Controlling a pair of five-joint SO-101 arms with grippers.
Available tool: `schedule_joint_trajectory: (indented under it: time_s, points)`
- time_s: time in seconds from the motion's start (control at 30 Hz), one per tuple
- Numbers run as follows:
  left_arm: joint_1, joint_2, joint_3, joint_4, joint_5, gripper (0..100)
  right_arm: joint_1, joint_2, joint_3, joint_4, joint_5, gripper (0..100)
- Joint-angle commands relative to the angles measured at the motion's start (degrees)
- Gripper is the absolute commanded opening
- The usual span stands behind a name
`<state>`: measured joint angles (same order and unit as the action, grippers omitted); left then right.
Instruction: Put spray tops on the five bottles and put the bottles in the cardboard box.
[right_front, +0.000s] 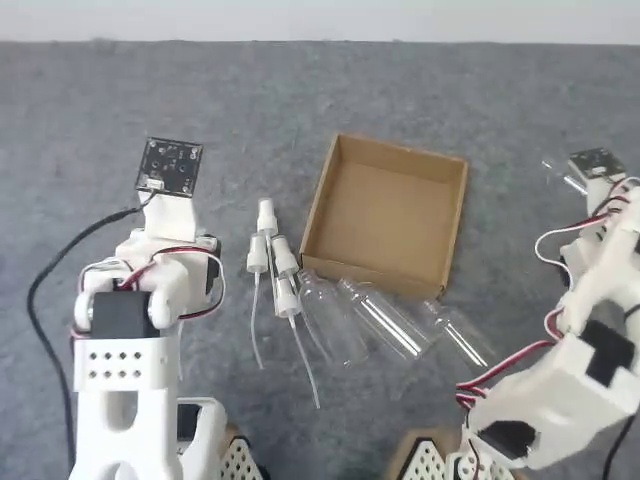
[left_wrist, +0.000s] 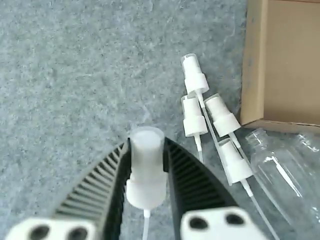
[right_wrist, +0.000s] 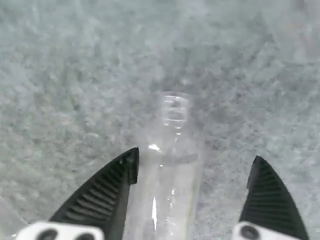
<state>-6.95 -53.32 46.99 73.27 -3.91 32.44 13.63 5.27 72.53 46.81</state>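
Grey counter (right_front: 250, 110). Left pincer (left_wrist: 146, 144): clamped tight on one spray top (left_wrist: 146, 175). Four loose spray tops (right_front: 270, 262) clustered between left arm and cardboard box (right_front: 318, 205), tubes trailing. Box open-topped. Three bottles (right_front: 385, 318) lying without tops just beside its near wall. Right pincer (right_wrist: 195, 157): spread wide, fourth bottle (right_wrist: 172, 150) between jaws, one jaw just beside it, other apart. Visible totals: five tops, five bottles.

Spray tops (left_wrist: 195, 80): 5 are counted, of which 4 are laid loose and 1 spray top (left_wrist: 146, 170) is clamped. Clear bottles (right_front: 385, 318): 5 are counted, 3 laid together and 2 bottles (right_front: 558, 172) set apart. Cardboard box (right_front: 385, 215): 1 is recorded. Arms (right_front: 140, 330): 2 are recorded.
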Motion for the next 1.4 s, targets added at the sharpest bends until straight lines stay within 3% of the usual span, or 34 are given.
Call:
schedule_joint_trajectory:
  time_s: [0.0,0.17,0.43,0.67,0.83,0.97,1.13,1.37]
  points:
    - [-0.09,0.26,-0.31,-1.41,0.7,3,0.48,2.24,-3.96,0.57,2.29,27.9]
    - [-0.09,0.26,-0.31,-1.41,0.7,3,0.66,4.97,-3.69,0.57,2.2,25.6]
    - [-0.09,0.26,-0.31,-1.41,0.7,3,1.45,5.67,-4.04,0.57,2.11,1.3]
    - [-0.09,-0.26,-0.84,-2.99,0.53,3,-3.82,-9.19,-3.87,7.87,-0.35,0.6]
    - [-0.18,-0.35,-1.8,-8.0,0.53,3,-14.46,-24.04,-3.69,10.86,-10.37,0.6]
    - [-0.18,-0.26,-8.04,-5.98,0.7,3,-26.42,-32.84,-2.46,10.68,-19.34,0.6]
    - [-0.35,-0.26,-18.33,-4.48,2.11,3,-43.21,-40.66,4.57,3.74,-28.75,0.6]
    - [-0.18,-0.26,-30.46,-4.84,11.69,1,-60.09,-49.36,20.22,-12.18,-32.26,0.6]
